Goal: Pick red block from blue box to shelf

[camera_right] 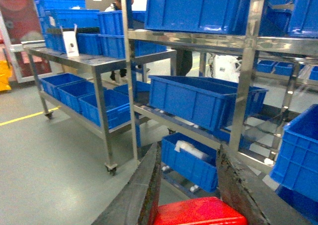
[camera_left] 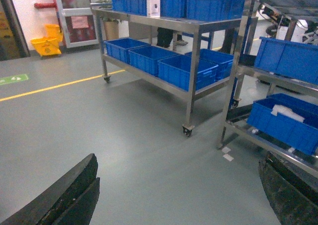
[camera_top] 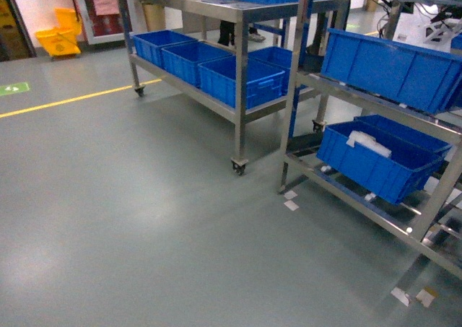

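The red block (camera_right: 196, 212) sits low in the right wrist view, pinched between the two dark fingers of the right gripper (camera_right: 191, 200) — a glossy red face, only its top and front showing, its stud not visible from here. The pick looks done and the carry is in hand: ahead of the block rises the shelf (camera_right: 248, 81), its shiny steel uprights and rails loaded with dark blue crates (camera_right: 198, 98). The next move, by this reading, calls for lifting the block over a rail to a free spot on a tier without knocking a crate. The left gripper (camera_left: 179, 195) holds nothing, its fingers spread wide apart over the grey floor (camera_left: 134, 150). Blue boxes are in all of the views; neither arm shows in the head camera.
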Robot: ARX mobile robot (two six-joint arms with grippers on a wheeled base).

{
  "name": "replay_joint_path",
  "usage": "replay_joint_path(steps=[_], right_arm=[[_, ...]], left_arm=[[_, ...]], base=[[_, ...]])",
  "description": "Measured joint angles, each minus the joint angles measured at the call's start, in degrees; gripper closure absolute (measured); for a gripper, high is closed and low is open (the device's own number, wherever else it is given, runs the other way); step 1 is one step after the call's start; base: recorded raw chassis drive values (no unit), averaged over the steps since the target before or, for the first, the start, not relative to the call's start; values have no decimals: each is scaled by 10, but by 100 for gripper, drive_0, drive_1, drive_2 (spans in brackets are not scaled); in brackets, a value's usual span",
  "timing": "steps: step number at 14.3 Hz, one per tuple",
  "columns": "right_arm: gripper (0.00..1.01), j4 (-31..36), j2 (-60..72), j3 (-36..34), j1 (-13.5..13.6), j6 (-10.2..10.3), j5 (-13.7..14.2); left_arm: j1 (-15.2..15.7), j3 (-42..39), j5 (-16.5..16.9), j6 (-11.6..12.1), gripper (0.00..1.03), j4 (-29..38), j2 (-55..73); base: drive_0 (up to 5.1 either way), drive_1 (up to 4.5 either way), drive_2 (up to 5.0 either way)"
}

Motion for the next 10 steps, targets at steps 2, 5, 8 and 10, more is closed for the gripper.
replay_joint_path(steps=[2, 5, 8, 10], right_arm=[[73, 0, 0, 0, 0, 0, 1], [73, 0, 1, 0, 0, 0, 0], [73, 0, 1, 0, 0, 0, -2], [73, 0, 1, 0, 0, 0, -2]], left_arm=[[-1, 0, 0, 0, 5, 0, 0], [-1, 0, 0, 0, 5, 0, 0], [0, 0, -1, 0, 5, 1, 0], [0, 0, -1, 0, 5, 1, 0]], base=[[-100, 307, -508], [-100, 307, -508], [-100, 307, -508], [-100, 307, -508]])
